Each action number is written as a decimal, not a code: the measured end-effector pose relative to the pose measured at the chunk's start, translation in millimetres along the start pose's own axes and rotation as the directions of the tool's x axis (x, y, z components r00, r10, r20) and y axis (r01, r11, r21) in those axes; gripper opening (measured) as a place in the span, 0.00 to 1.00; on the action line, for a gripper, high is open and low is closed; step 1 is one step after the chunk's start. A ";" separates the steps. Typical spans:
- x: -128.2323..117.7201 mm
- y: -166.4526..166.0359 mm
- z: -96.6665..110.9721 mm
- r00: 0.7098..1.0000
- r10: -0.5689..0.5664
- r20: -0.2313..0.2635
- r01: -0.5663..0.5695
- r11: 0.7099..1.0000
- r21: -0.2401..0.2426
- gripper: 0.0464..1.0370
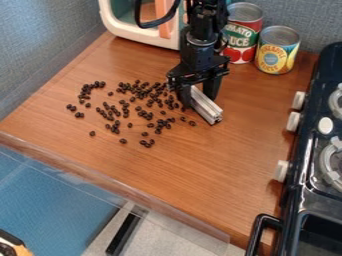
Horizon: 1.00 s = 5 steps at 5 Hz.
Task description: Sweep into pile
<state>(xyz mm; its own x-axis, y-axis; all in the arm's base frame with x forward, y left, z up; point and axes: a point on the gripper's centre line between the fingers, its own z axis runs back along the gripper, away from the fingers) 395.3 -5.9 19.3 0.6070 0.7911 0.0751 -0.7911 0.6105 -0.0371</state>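
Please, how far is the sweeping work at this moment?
Partly done at most: the dark beans lie denser near the gripper, but no tidy pile is formed. In hand is the metal bar, held low at the right edge of the beans. Left to do: gather the loose ones scattered toward the counter's left side and front.

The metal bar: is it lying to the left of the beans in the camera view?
No, the metal bar is at the right side of the beans.

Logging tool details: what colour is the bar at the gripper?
Silvery grey bar, seen in the camera view.
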 end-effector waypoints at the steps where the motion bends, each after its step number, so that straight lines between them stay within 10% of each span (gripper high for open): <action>1: -1.9 0.5 -1.0 1.000 -0.005 -0.021 0.004 1.000 -0.009 0.35; 5: 3.0 16.5 61.6 0.997 0.024 -0.074 -0.038 0.981 -0.191 0.34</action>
<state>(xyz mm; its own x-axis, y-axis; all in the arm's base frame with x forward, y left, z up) 379.5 4.3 80.3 0.5920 0.8060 0.0002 -0.7844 0.5761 -0.2298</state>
